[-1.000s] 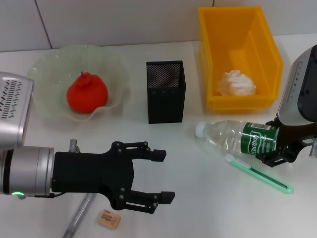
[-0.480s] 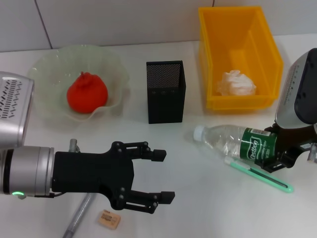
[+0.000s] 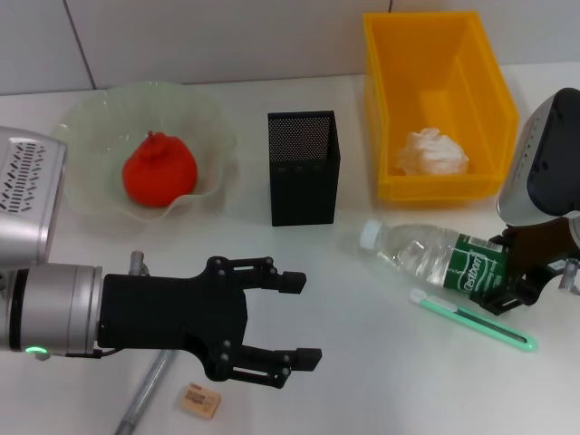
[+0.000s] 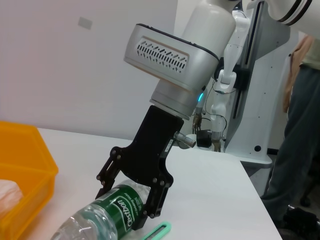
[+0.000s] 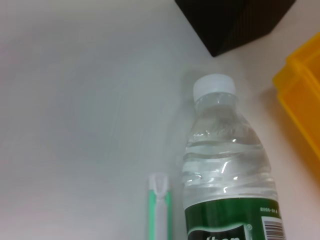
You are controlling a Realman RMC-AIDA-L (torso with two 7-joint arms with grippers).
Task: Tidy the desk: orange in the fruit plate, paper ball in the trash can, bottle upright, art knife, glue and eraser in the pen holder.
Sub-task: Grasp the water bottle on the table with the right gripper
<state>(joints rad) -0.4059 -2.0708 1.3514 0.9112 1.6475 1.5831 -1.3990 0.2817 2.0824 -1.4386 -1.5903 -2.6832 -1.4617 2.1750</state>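
Presently the bottle [image 3: 435,261] lies on its side on the white tabletop [image 3: 362,362], cap pointing toward the pen holder [image 3: 304,168], base end gripped at the green label by the right end effector [image 3: 509,281], whose black fingers are clamped around it; the left wrist view shows the same grasp on the labelled section. The cap end appears slightly raised, though contact with the surface cannot be confirmed. Just beside the bottle, on the robot's side, lies a slim green and white art knife [image 3: 471,320], flat on the tabletop and apart from the end effector.

Behind the bottle stands the trash can [image 3: 439,104], with the paper ball [image 3: 433,152] resting inside on its floor. The pen holder stands upright between the trash can and the fruit plate [image 3: 145,149]. The orange [image 3: 159,170] sits inside the fruit plate.

The left end effector [image 3: 294,317] hovers over the near left of the tabletop, fingers spread apart and gripping nothing. Just beside its lower finger lies the eraser [image 3: 200,400], flat on the surface. A grey rod-like object [image 3: 145,394] lies partly hidden beneath the left arm; its identity cannot be determined.
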